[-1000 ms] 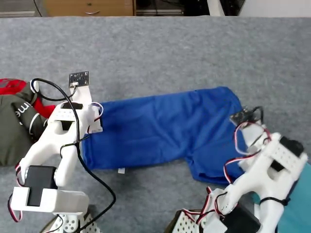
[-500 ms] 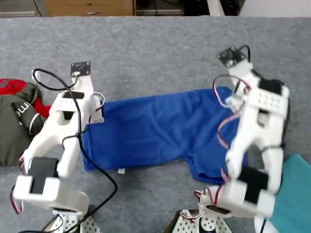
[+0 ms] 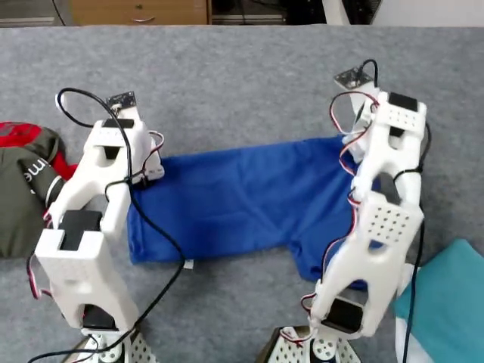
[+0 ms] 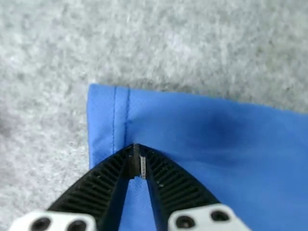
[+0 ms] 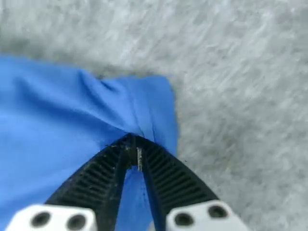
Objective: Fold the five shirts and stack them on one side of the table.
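Noted grey felt-like table cover (image 3: 249, 76), spread edge to edge, w/ fuzzy nap in close-up in both wrist views. Beyond far edge, saw wooden cabinet (image 3: 94, 11) w/ a drawer (image 3: 147, 10). Just right of it, made out dark objs (image 3: 265, 10), too cropped to ID. At far right corner, spotted white panel (image 3: 427, 11).

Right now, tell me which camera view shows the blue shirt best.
The high view: the blue shirt lies spread across the grey table, nearly all of it visible. The left wrist view shows one hemmed corner under the left gripper; the right wrist view a wrinkled corner under the right gripper.
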Robot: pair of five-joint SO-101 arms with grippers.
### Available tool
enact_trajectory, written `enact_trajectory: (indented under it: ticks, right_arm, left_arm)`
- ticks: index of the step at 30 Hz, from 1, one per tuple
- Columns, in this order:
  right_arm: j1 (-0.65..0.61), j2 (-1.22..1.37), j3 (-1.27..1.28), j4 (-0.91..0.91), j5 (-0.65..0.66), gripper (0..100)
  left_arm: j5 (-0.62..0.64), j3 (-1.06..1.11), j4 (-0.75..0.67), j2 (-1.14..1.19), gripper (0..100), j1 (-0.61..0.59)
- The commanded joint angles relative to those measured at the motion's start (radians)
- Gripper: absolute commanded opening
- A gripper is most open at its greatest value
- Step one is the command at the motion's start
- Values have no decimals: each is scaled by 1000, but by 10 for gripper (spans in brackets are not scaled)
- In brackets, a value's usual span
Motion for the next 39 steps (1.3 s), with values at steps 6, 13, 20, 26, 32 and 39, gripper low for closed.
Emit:
enact_trajectory:
  ticks: [6,13,20,26,32,39]
  right_arm:
    - [41,269,-628,252,6,5]
    - [28,337,-1013,468,3,5]
    - [104,196,-889,468,9,5]
    - [166,-147,-467,466,146,5]
    - [186,-593,84,460,463,5]
    - [183,-1086,786,315,724,8]
  left_arm:
    - [-2,-133,3,58,19,-87]
    - [-3,-149,38,50,19,-118]
    - [-5,-299,210,50,19,-100]
    - [-75,-258,233,-38,19,-98]
    - [-187,176,41,-450,19,-98]
    - [-288,760,-304,-881,19,-141]
